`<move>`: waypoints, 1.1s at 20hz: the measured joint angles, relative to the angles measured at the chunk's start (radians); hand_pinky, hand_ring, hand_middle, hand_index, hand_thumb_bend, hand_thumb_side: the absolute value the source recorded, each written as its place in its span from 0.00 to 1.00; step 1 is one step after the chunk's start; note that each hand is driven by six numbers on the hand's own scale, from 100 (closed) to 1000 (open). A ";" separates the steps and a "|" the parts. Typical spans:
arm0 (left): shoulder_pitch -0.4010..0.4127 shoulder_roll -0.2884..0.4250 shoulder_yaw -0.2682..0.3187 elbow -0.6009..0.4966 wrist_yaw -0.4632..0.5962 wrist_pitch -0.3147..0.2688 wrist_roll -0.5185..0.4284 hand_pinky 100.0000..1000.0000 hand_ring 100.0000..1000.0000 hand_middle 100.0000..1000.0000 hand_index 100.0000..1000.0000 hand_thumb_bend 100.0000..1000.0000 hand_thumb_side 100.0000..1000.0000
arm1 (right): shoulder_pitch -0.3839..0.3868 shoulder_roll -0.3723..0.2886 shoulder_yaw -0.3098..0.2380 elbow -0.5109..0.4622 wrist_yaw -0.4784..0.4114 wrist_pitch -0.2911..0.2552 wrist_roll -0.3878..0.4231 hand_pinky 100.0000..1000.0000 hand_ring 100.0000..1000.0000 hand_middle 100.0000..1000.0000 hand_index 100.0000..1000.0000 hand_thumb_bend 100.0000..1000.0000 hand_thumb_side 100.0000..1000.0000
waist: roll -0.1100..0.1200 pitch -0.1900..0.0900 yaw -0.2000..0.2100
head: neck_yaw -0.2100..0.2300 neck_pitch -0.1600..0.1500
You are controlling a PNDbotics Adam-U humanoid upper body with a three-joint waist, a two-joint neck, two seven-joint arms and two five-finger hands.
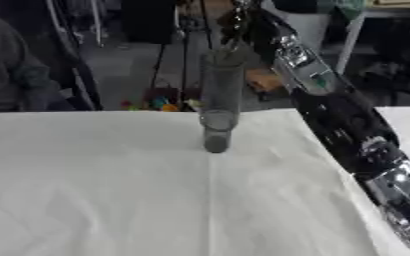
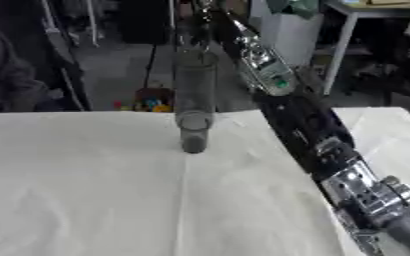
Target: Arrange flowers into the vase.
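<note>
Tall clear glass cylinder vase (image 1: 219,100) stands mid-table on white cloth (image 1: 112,190); my right hand (image 1: 235,22) reaches above its rim, fingers unreadable; I judge the vase tippy, fragile, slippery—hold it low.

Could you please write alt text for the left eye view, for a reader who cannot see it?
A tall, clear glass vase stands upright near the far edge of a table covered in a white cloth. The robot's right arm stretches from the lower right up above the vase's mouth, its hand lost against the dark background. No flowers can be made out.
</note>
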 measured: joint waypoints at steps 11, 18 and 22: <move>0.000 0.000 0.000 0.000 0.000 0.001 0.001 0.65 0.64 0.71 0.54 0.97 0.70 | 0.001 -0.006 0.000 0.000 0.075 -0.008 0.006 1.00 0.62 0.58 0.52 0.00 1.00 | -0.003 -0.001 0.000 | 0.000 0.003; 0.002 0.000 0.001 0.000 -0.001 0.002 0.002 0.65 0.64 0.71 0.53 0.97 0.70 | 0.009 -0.007 0.001 -0.001 0.128 -0.001 0.030 1.00 0.61 0.57 0.48 0.00 1.00 | -0.004 -0.006 -0.001 | 0.002 0.006; 0.002 0.001 0.001 0.000 -0.001 0.003 0.003 0.65 0.64 0.71 0.54 0.97 0.70 | 0.009 -0.010 0.003 -0.003 0.144 0.012 0.048 1.00 0.61 0.56 0.47 0.00 1.00 | -0.004 -0.013 -0.007 | 0.004 0.008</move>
